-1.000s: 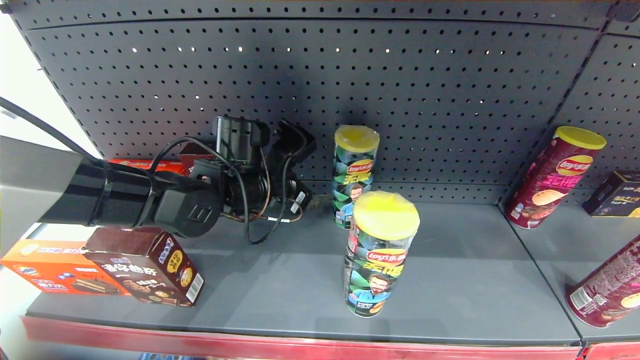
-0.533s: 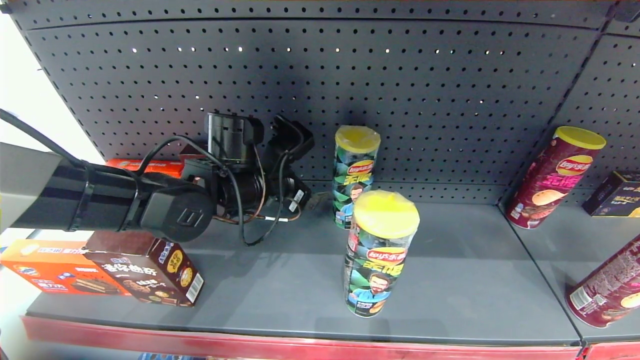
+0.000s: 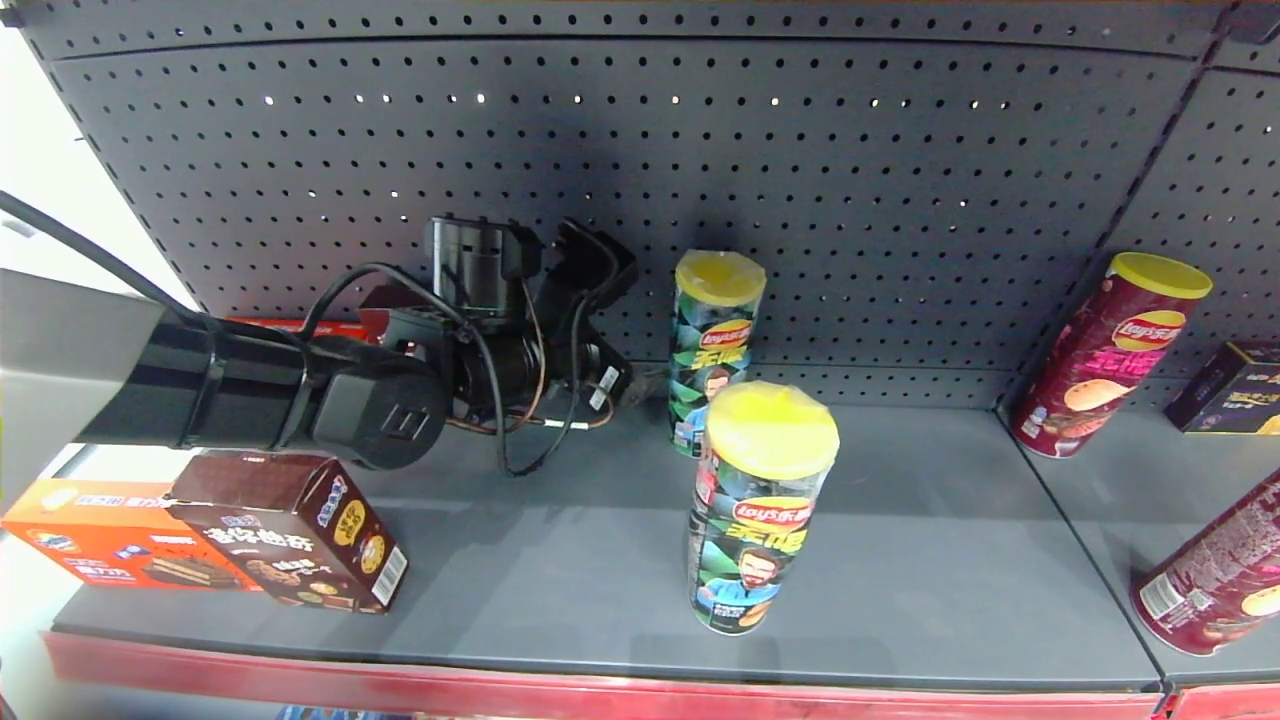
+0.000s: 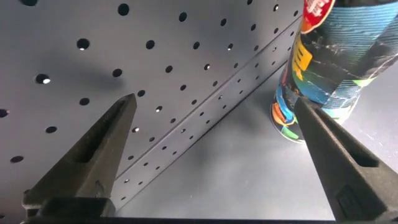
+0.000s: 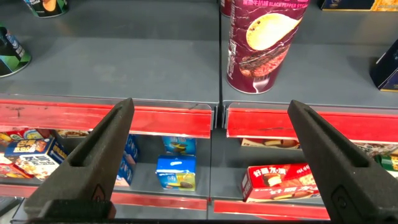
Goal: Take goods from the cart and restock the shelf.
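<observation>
Left tool (image 4: 212,102) spread wide and empty, at the back of the shelf (image 3: 930,560) by the pegboard (image 3: 640,150), just beside the rear can (image 3: 712,350). Rear can upright near the back wall, front can (image 3: 765,500) upright ahead of it. Right tool (image 5: 210,104) wide and empty, off the shelf's front lip, facing a maroon can (image 5: 264,43). Cans probably light, stiff tubes with a slick wrap. Tall, so tippy. Grip mid-body with a moderate squeeze, not the thin lid (image 3: 718,275).

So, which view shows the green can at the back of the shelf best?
The head view: the back green can shows nearly whole, yellow lid included. The left wrist view gives its lower half. The right wrist view has can bases at an edge; which, unclear.
</observation>
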You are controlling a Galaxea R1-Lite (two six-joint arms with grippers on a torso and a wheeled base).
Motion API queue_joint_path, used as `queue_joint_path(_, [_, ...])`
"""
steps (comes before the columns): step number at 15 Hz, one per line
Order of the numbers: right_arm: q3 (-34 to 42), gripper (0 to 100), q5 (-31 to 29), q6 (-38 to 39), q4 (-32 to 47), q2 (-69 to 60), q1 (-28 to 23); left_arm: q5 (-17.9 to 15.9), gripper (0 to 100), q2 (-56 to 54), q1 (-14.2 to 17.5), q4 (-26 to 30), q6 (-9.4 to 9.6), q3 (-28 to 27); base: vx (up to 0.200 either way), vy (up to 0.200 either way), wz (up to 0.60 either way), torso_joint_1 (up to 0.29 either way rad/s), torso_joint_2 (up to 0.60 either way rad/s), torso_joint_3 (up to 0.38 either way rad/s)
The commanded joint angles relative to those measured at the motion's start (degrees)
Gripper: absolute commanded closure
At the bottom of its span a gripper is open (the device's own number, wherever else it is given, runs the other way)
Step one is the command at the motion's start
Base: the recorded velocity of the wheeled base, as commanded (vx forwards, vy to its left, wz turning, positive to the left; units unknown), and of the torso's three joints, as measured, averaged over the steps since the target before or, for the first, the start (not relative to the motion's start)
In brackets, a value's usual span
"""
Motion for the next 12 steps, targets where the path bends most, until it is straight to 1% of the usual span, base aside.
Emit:
queue_joint_path(1, [0.0,0,0.0,0.0,0.0,0.1,0.0,0.0,0,0.4,0.0,0.0,0.01,-0.3,0.0,0.0,0.0,0.0,0.0,0.0])
queue_joint_path(4, [0.0,0,0.0,0.0,0.0,0.1,0.0,0.5,0,1.2,0.1,0.0,0.01,-1.1,0.0,0.0,0.0,0.0,0.0,0.0])
queue_joint_path(8, [0.0,0,0.0,0.0,0.0,0.1,0.0,0.6,0,0.8,0.1,0.0,-0.08,-0.8,0.0,0.0,0.0,0.0,0.0,0.0])
queue_joint_path(9, [0.0,0,0.0,0.0,0.0,0.1,0.0,0.6,0,-0.2,0.5,0.0,-0.17,-0.7,0.0,0.0,0.0,0.0,0.0,0.0])
queue_joint_path(10, [0.0,0,0.0,0.0,0.0,0.1,0.0,0.9,0,-2.8,0.6,-0.1,-2.1,-0.7,0.0,0.0,0.0,0.0,0.0,0.0])
queue_joint_path(11, [0.0,0,0.0,0.0,0.0,0.1,0.0,1.9,0,-4.6,0.9,-0.1,-3.33,-0.4,0.0,0.0,0.0,0.0,0.0,0.0])
queue_joint_path(12, [0.0,0,0.0,0.0,0.0,0.1,0.0,2.5,0,-7.0,1.8,-0.1,-3.51,0.2,0.0,0.0,0.0,0.0,0.0,0.0])
